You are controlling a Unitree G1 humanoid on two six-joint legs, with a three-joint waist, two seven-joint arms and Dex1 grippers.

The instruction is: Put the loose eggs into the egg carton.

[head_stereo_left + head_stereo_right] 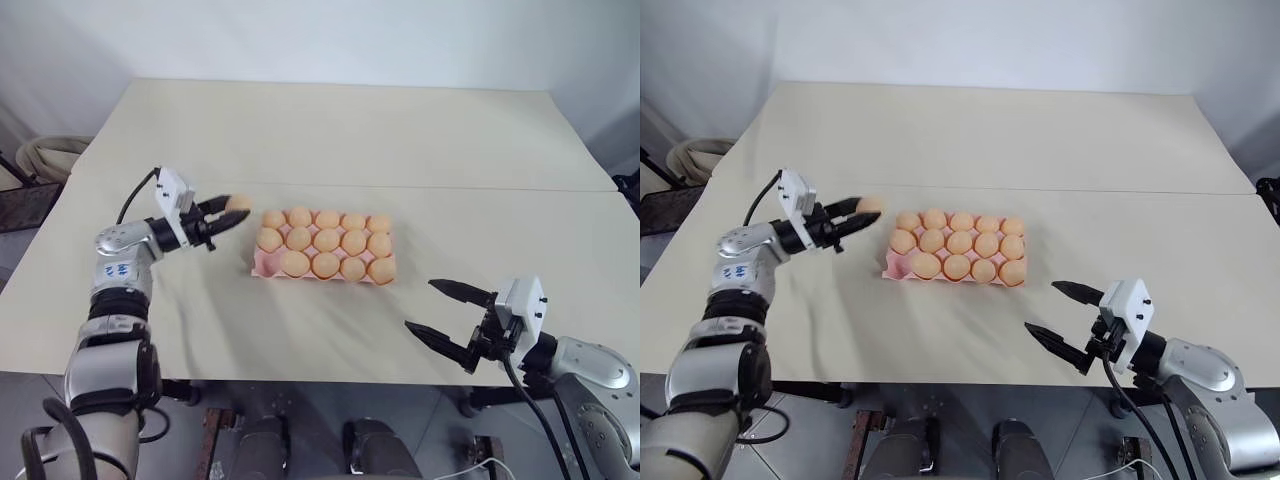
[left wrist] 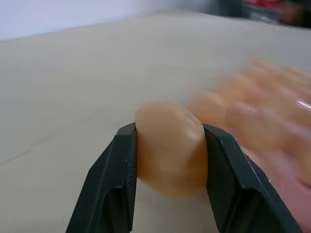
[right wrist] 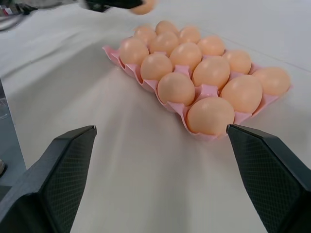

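My left gripper is shut on one loose egg, pale orange-tan, and holds it well above the table, a short way left of the egg carton's far left corner. In the left wrist view the egg sits squeezed between both black fingers. The pink egg carton lies mid-table with several eggs in its cups; the near left corner cup is bare. My right gripper stands open near the table's front edge, right of the carton, with nothing between its fingers. It points at the carton.
The beige table has a seam running across behind the carton. A tan basket-like thing stands off the table's left side. Open tabletop lies between the carton and the front edge.
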